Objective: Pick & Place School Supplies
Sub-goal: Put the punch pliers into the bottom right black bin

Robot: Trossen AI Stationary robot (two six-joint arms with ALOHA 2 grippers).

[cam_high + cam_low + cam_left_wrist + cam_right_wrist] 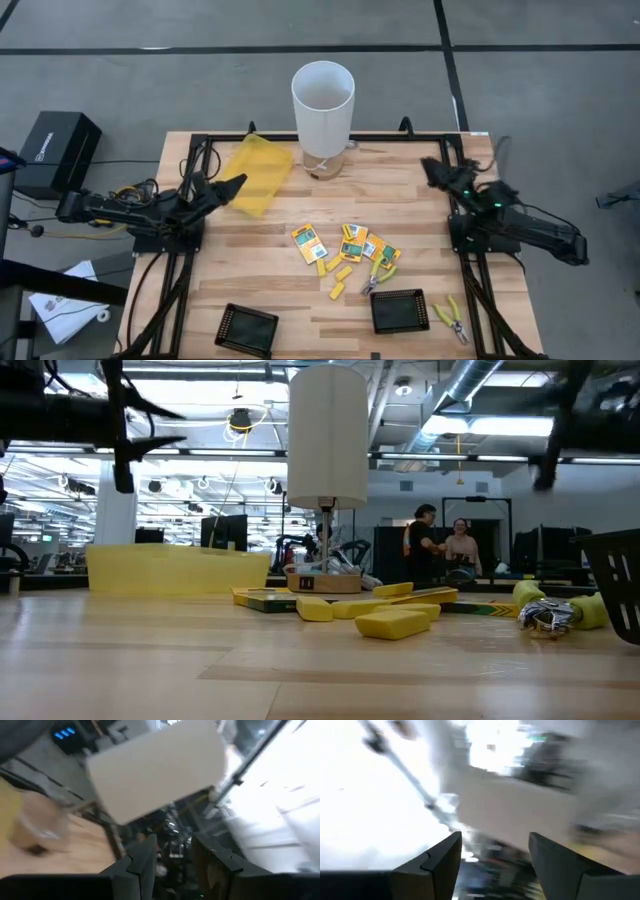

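The left gripper is hovering part-open over the translucent yellow pouch, holding nothing (the right gripper also empty, part-open over the table's right side). Flat yellow-orange labelled packets are lying mid-table.

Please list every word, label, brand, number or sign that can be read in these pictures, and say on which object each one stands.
No text can be read here.
Black box on the floor left of the table: white printing, too small to read.
Flat yellow-orange packets: green-white labels, print too small.
Papers on the floor: print too small.
Small label at the white cylinder's base: blurred.
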